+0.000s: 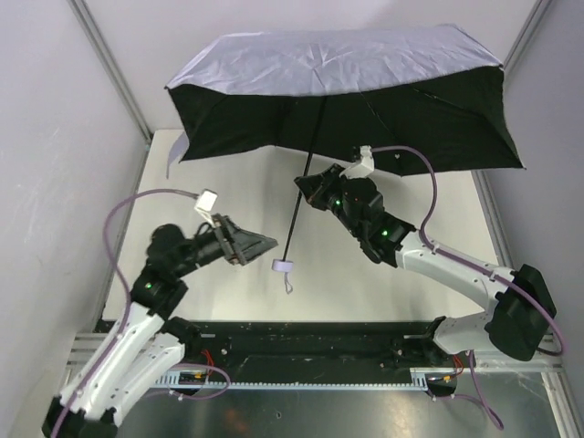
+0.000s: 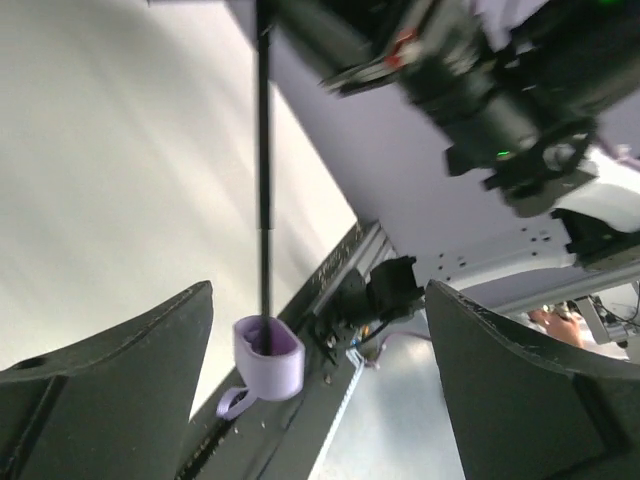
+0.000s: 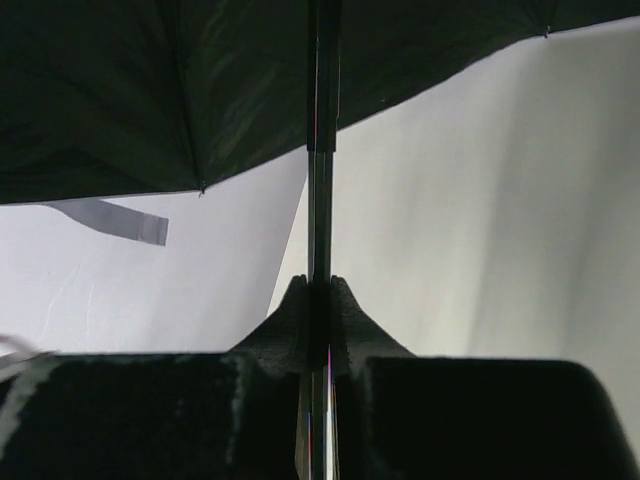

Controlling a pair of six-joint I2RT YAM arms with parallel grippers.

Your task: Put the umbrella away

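The umbrella (image 1: 347, 82) stands open above the far half of the table, lavender-grey on top and black underneath. Its thin black shaft (image 1: 297, 205) slants down to a small lavender handle (image 1: 283, 266) with a wrist loop. My right gripper (image 1: 305, 185) is shut on the shaft, which the right wrist view shows pinched between the fingertips (image 3: 320, 305). My left gripper (image 1: 270, 243) is open just left of the handle; in the left wrist view the handle (image 2: 268, 358) hangs between the wide-spread jaws, touching neither.
White table surface (image 1: 228, 182) lies under the umbrella, with grey walls on both sides. A black and metal rail (image 1: 310, 347) runs along the near edge between the arm bases. A fabric strap (image 1: 179, 151) dangles from the canopy's left rim.
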